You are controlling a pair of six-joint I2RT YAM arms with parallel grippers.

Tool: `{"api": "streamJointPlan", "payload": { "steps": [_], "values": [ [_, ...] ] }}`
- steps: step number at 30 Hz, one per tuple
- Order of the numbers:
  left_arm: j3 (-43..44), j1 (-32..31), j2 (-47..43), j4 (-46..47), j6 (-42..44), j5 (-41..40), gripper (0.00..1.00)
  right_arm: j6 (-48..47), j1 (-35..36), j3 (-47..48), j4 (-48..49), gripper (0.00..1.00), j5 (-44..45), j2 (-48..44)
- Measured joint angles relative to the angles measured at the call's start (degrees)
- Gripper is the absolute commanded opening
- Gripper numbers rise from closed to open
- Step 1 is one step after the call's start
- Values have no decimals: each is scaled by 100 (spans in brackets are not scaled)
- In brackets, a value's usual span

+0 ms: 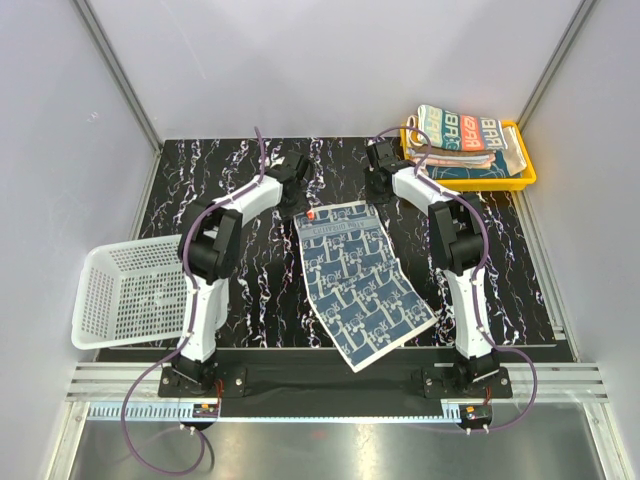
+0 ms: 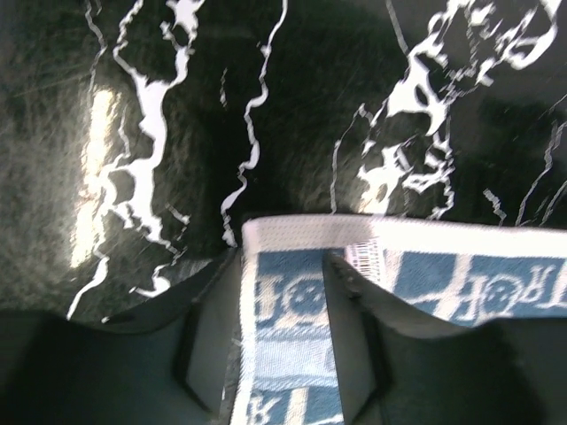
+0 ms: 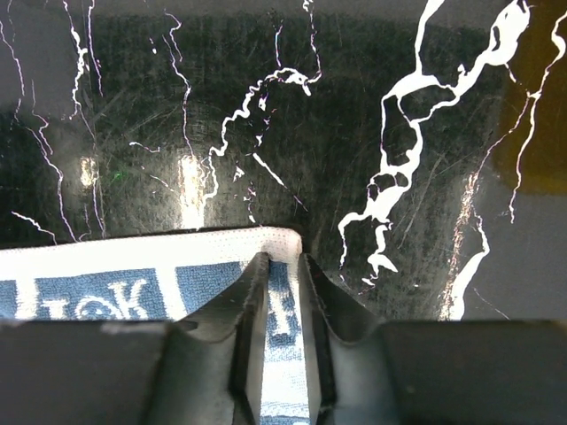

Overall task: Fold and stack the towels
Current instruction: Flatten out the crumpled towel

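A navy white-patterned towel (image 1: pixel 362 282) lies spread flat on the black marbled table. My left gripper (image 1: pixel 291 170) is at its far left corner (image 2: pixel 292 266). The jaws stand wide apart, one on each side of the corner, holding nothing. My right gripper (image 1: pixel 379 166) is at the far right corner (image 3: pixel 285 252). Its fingers are close together with a narrow strip of the towel's hem between them. Several folded towels (image 1: pixel 466 136), one with teal-red lettered stripes on top, are stacked in the yellow tray (image 1: pixel 526 176) at the far right.
A white mesh basket (image 1: pixel 128 296) stands tilted at the table's left edge. Grey walls close the back and sides. Both arms reach forward on either side of the towel.
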Motion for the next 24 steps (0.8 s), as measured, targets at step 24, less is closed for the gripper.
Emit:
{"api": "streamJointPlan", "payload": {
  "steps": [24],
  "values": [
    [492, 13, -210, -420, 754, 0, 0, 109, 0, -260, -181, 0, -59, -785]
  ]
}}
